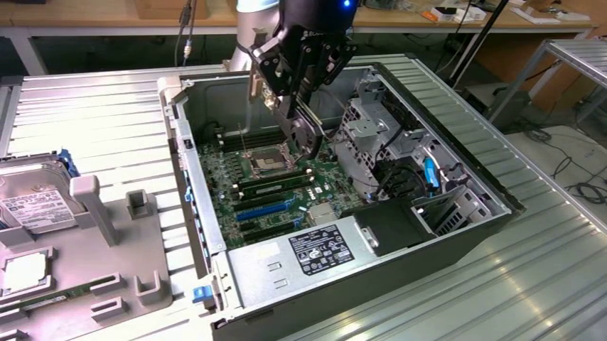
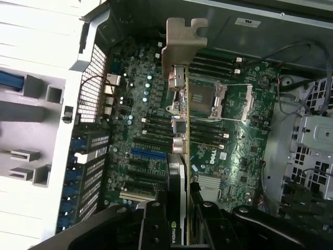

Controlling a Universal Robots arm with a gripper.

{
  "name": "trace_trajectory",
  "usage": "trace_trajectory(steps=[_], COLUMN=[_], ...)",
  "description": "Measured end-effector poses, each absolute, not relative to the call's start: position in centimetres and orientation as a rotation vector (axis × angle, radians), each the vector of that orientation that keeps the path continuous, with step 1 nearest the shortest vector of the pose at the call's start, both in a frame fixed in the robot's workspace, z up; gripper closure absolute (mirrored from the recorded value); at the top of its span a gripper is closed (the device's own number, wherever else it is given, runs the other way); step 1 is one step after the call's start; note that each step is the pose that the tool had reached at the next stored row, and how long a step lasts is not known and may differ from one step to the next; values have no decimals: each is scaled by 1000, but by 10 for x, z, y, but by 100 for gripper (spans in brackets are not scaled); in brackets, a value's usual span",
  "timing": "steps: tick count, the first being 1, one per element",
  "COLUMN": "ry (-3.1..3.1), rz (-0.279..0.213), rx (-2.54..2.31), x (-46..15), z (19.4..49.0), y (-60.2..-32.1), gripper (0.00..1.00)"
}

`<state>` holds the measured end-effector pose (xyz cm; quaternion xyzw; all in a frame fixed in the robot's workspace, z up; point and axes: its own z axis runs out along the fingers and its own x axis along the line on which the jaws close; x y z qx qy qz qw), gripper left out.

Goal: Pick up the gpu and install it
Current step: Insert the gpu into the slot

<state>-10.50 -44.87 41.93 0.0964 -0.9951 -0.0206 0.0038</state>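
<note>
Two-fingered, and clamping on the gpu (image 2: 178,156) with the gripper (image 2: 179,211): pressing a black finger (image 2: 152,225) against each flat face of the card, at the end carrying the green logo. Holding the card edge-on to the wrist camera, with its silver bracket (image 2: 181,44) at the far end from the fingers. Hanging inside the open side of the computer case (image 1: 195,177), over the green motherboard (image 1: 328,177), near the CPU socket (image 1: 269,162) and not sitting in any slot. Leaving the blue slot (image 1: 261,209) and the black slots around it uncovered, down toward the power supply (image 1: 318,249) with its black label. Standing just to the exterior view's left of the grey drive cage (image 1: 374,131) and the black cables (image 1: 399,177) bunched below it. Staying well apart from the grey moulded fixture (image 1: 104,241) outside the case on the exterior view's left, and from the silver hard drive (image 1: 33,202) lodged in it. Working above a ribbed metal table (image 1: 95,114) bearing both case and fixture.
</note>
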Motion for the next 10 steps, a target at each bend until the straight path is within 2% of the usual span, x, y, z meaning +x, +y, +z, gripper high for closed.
trace_trajectory(steps=[10], ry=[-3111], rz=[-64], rx=[369], x=[-104], z=[419], y=[-449], gripper=[73])
